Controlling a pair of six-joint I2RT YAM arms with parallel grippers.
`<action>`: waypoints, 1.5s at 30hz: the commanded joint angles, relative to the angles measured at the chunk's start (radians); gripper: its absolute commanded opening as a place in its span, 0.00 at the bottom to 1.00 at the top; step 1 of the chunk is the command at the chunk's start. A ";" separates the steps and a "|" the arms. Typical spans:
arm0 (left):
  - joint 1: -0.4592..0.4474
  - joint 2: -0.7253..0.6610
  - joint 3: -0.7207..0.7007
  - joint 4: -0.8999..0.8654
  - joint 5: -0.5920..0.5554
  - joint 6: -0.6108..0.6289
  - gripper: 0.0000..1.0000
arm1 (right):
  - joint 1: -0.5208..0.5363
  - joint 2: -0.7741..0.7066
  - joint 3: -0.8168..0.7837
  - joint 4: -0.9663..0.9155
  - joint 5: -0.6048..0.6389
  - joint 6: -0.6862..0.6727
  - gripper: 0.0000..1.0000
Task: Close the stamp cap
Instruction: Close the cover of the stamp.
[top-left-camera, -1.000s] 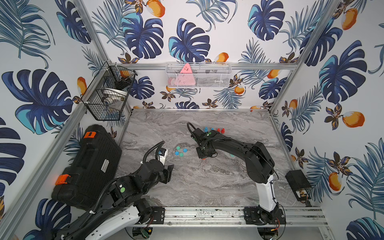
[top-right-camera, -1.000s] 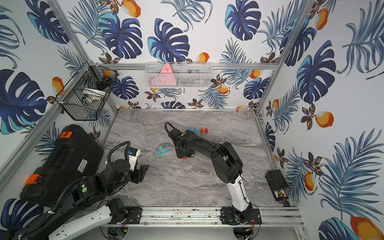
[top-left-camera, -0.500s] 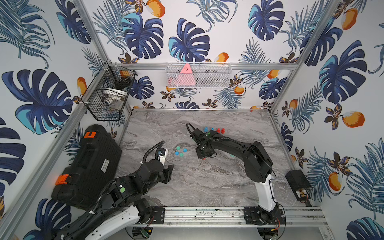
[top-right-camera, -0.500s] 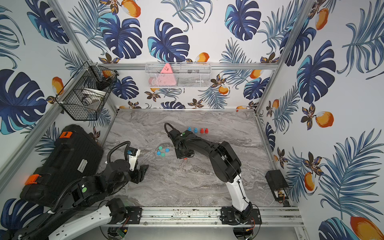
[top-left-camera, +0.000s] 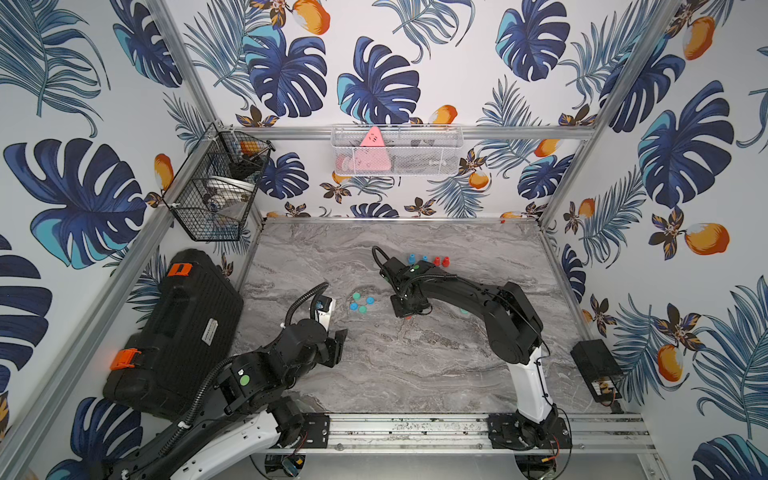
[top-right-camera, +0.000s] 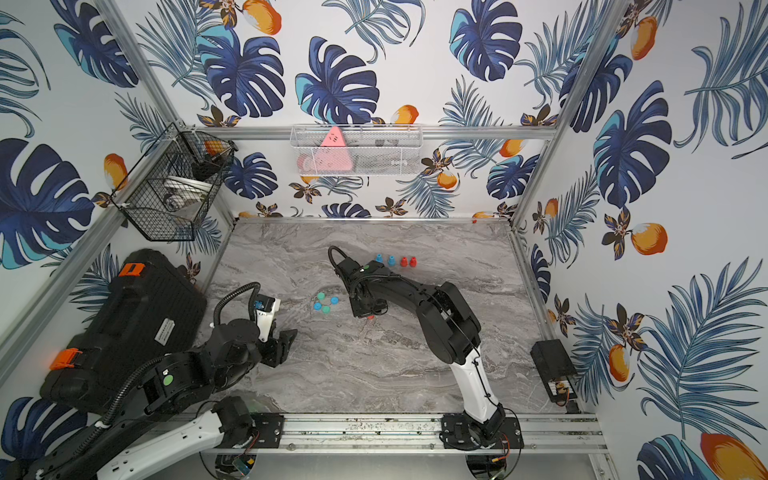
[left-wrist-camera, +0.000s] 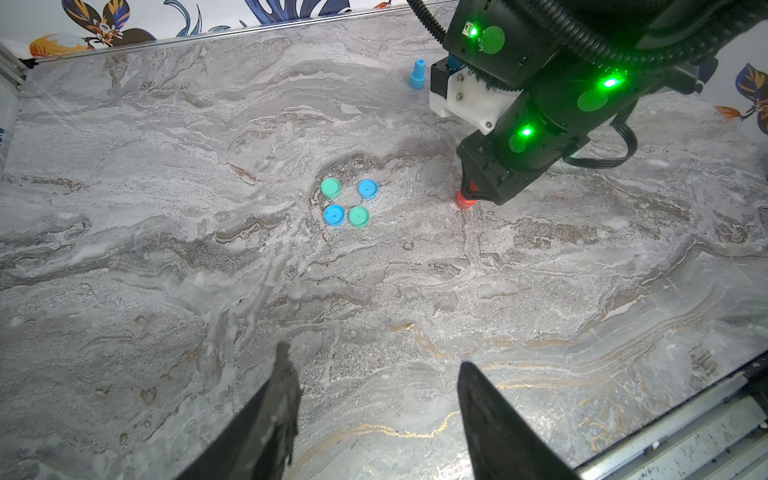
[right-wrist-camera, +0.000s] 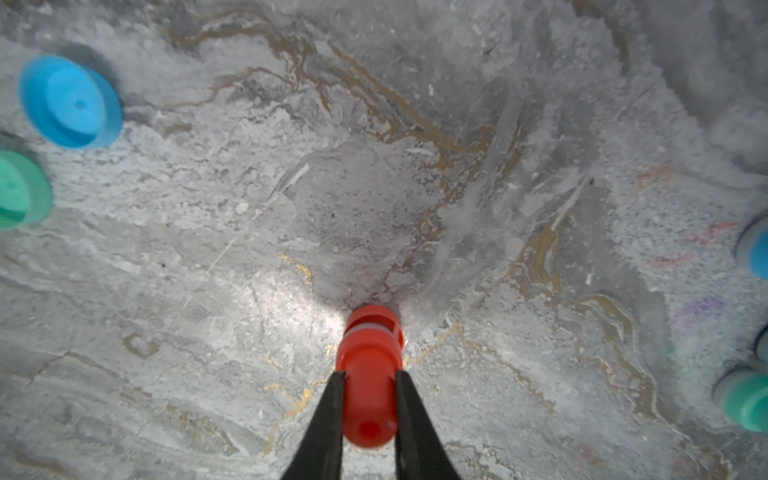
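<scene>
My right gripper (right-wrist-camera: 368, 382) is shut on a red stamp (right-wrist-camera: 368, 399) and holds it upright on the marble table (top-left-camera: 415, 365). The stamp's lower end sits on a red cap (right-wrist-camera: 374, 318), with a pale band showing between the two. In both top views the arm hides most of the stamp, and only a red sliver (top-left-camera: 408, 318) (top-right-camera: 370, 317) shows below the right gripper (top-left-camera: 409, 311) (top-right-camera: 369, 309). The left wrist view shows the stamp's red base (left-wrist-camera: 464, 200) on the table. My left gripper (left-wrist-camera: 372, 361) (top-left-camera: 334, 345) hovers open and empty nearer the front.
Several loose blue and green caps (top-left-camera: 360, 302) (left-wrist-camera: 347, 202) lie just left of the red stamp. Blue and red stamps (top-left-camera: 428, 259) stand in a row behind my right arm. A black case (top-left-camera: 178, 324) lies at the left and a small black box (top-left-camera: 594, 365) at the right.
</scene>
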 joint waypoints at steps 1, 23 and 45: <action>0.001 -0.002 -0.001 0.019 -0.010 0.007 0.65 | 0.000 -0.001 -0.005 -0.003 0.017 0.001 0.18; 0.001 -0.004 -0.002 0.018 -0.010 0.006 0.65 | -0.053 0.017 -0.079 0.038 -0.002 -0.005 0.17; 0.001 -0.005 0.000 0.019 -0.006 0.009 0.65 | -0.219 -0.010 0.036 -0.019 0.015 -0.062 0.17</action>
